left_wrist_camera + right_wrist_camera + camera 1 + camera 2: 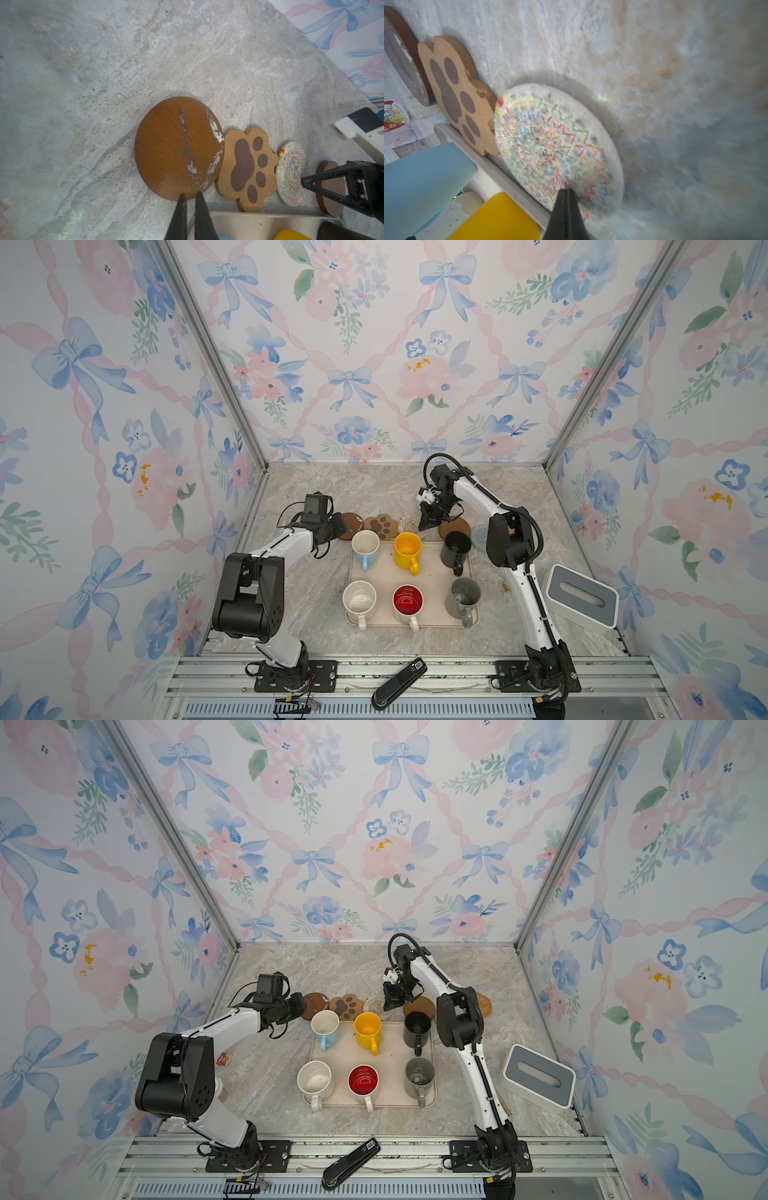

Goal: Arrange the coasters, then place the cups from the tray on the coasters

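**A:** Where are the coasters?

**B:** They lie in a row across the middle of both top views, just above the upper edge of the tray (434,572). From the left come the dark brown round coaster (353,522), the paw-shaped coaster (382,526), the cream woven coaster (408,524), the wooden disc (452,526) and the grey-blue crocheted coaster (480,537). The tan rattan coaster (487,1004) shows just right of the right arm's elbow.

**A:** Are they touching?

**B:** In the left wrist view the round one meets the paw, and the paw meets the woven one.

**A:** And the cups?

**B:** All six stand upright on the tray, handles toward the bottom of the frame. The upper row holds the light blue mug (365,549), the yellow mug (408,549) and the black mug (456,549). The lower row holds the speckled cream mug (359,600), the red-lined white mug (408,600) and the grey mug (462,596).

**A:** What about the grippers?

**B:** The left gripper (190,195) has its fingers drawn close, with only a slit between them. Its tips are at the round coaster's edge, and I cannot tell whether they touch it. The right gripper (568,190) is pressed fully together, its tip over the woven coaster's rim.

**A:** Is there any writing?

**B:** A red-and-white packet (393,116) carries Chinese characters I cannot make out, with a barcode close by. The black device (399,684) at the bottom centre has a white code label, too small to read.
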`<state>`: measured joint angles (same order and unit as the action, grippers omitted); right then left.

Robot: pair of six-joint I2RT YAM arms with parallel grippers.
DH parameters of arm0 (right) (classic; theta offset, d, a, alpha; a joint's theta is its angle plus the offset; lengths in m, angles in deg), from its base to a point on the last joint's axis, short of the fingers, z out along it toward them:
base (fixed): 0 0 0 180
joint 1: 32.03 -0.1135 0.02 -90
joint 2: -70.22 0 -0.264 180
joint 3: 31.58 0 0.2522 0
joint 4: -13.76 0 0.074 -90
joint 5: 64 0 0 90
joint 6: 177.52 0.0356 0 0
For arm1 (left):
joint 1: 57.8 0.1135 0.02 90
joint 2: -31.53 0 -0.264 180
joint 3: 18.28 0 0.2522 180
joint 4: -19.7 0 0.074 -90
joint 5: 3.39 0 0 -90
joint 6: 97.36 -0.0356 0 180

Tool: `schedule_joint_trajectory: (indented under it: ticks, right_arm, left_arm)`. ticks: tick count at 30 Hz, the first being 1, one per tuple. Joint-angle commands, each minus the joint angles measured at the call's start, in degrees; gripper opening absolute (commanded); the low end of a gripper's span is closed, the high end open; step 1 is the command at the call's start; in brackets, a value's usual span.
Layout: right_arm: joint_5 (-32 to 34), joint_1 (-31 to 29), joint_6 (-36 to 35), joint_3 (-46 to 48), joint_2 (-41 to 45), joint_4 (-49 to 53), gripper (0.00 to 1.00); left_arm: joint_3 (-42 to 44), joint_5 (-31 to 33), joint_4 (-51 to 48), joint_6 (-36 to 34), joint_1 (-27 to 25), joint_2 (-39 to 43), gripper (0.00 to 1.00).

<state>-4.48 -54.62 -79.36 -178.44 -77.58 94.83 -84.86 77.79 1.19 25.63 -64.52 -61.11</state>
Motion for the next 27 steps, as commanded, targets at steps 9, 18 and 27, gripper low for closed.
schedule_joint_trajectory:
  ticks: [9, 18, 27]
  right_arm:
    - [-1.94, -1.88, 2.78, -0.32, -4.02, -2.01, 0.0]
    - [-2.06, -2.13, 3.49, -0.06, -2.81, -3.78, 0.0]
    - [-2.05, -1.71, 5.77, 1.26, 1.07, -8.19, 0.1]
  left_arm:
    - [-0.17, 0.09, -0.61, -1.33, 0.32, -0.54, 0.08]
    - [0.4, 0.12, -0.6, -1.32, 0.31, -0.12, 0.08]
    - [0.51, 0.07, -0.51, -1.18, 0.3, 0.08, 0.08]
